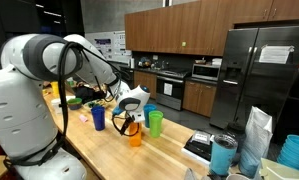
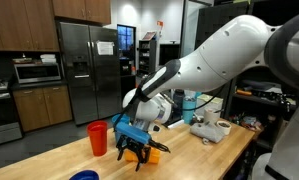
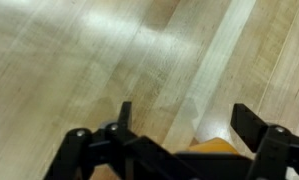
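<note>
The end effector hangs wide open just over the orange cup, holding nothing. It looks like the reach. Next it must drop straight, then squeeze softly.

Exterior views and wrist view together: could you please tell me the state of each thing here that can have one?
tool: open.
orange cup: on its side, just under the tool.
green cup: upright, untouched.
blue cup: upright, untouched.
fridge: doors shut.
upper cabinets: doors shut.
</note>
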